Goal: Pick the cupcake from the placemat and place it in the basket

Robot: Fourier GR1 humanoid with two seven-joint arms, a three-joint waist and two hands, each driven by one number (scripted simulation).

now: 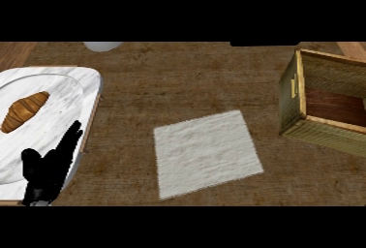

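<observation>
A white placemat lies flat on the brown counter near the middle, with nothing on it. The woven basket stands at the right edge, its wooden floor showing and no cupcake to be seen inside. No cupcake shows anywhere in the head view. My left hand rests at the lower left, fingers straight and pointing up, holding nothing. The right hand is out of the picture.
A white marble tray fills the left side and carries a plate with a croissant on it. A pale round object and a dark object sit at the far edge.
</observation>
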